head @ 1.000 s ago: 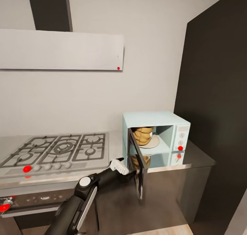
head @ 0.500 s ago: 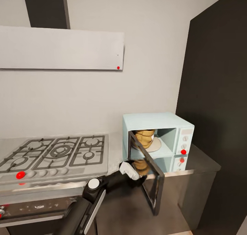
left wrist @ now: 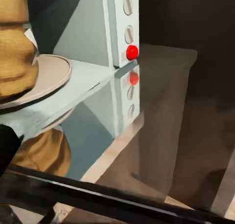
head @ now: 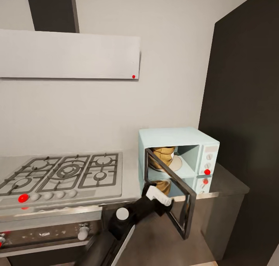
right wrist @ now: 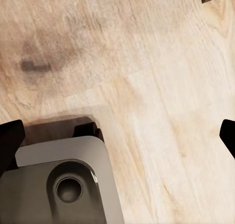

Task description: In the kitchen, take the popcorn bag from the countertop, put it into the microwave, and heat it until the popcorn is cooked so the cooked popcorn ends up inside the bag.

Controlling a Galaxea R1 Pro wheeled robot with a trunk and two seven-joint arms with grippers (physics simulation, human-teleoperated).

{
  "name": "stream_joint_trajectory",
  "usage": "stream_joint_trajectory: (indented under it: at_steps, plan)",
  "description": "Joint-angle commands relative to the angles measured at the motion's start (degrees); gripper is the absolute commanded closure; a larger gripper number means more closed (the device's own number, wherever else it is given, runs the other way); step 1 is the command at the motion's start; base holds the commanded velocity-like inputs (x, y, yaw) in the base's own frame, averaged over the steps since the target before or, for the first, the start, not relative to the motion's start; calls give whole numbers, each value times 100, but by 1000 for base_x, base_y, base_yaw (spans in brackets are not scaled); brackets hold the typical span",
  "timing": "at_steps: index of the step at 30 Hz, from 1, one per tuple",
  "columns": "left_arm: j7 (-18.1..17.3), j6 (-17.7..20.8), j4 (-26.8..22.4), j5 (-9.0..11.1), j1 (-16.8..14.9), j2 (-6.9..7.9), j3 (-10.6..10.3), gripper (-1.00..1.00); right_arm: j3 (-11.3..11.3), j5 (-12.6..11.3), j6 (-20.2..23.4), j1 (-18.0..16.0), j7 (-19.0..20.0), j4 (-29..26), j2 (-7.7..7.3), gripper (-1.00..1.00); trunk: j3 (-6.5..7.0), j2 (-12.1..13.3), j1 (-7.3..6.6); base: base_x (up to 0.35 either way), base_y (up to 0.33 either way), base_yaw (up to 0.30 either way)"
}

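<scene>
Since half a second ago, door swung further toward closing; left arm advanced with it, camera unchanged.

Popcorn bag (head: pixel 162 155) sits upright on the round plate (head: pixel 175 164) inside the microwave (head: pixel 182 138), long axis vertical, rolled rim up. Cavity open at front. In the left wrist view the bag (left wrist: pixel 14 53) rests on the plate (left wrist: pixel 46 75), with its reflection in the glossy surface below.

Microwave stands on the countertop (head: pixel 226 182), right end, against the dark tall panel (head: pixel 248 103). Door (head: pixel 170 192) hinged at the left edge, glass pane about half open, free edge pointing out toward 5 o'clock.

Left gripper (head: pixel 159 196) is pressed against the outer face of the door, near its lower middle. Bag lies toward 12 o'clock from it, beyond the pane. Jaw state: cannot tell, fingers hidden against the door. Judgement: the push must carry on toward 1 o'clock to seat the door; left arm is the nearer one.

Right gripper (right wrist: pixel 117 136) hangs over wooden floor (right wrist: pixel 147 62), jaws wide, holding nothing.

Cooktop (head: pixel 64 173) lies at 9 o'clock from the microwave, range hood (head: pixel 69 54) above it.
</scene>
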Motion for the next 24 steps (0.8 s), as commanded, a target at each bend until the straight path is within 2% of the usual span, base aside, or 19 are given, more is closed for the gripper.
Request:
stream_joint_trajectory:
  at_steps: [1,2,3,4,8,16,24]
  plan:
    - [30,55,3,65,-5,-2,-27,-100,-45,12,-34,-8,25,19,-2,-100,-8,-5,1,0,0,0]
    - [56,66,23,214,-4,-2,-40,-100,-45,12,-33,-8,25,19,-1,-100,-8,-5,1,0,0,0]
    - [95,83,57,490,-5,-2,-65,-100,-45,12,-33,-8,25,19,-5,-100,-8,-5,1,0,0,0]
    - [111,91,54,581,-6,-2,-85,-100,-45,12,-33,-8,25,19,-4,-100,-8,-5,1,0,0,0]
    - [126,101,110,694,31,-2,-147,-100,-45,15,-29,58,22,19,2,-100,-8,-5,1,0,0,0]
    - [136,169,-84,647,55,13,-95,-100,-44,21,-33,105,16,19,17,-100,-8,-5,1,-4,-3,0]
    - [211,170,-82,646,56,13,-87,-100,-43,21,-35,106,14,19,23,-100,-8,-5,1,-139,-114,0]
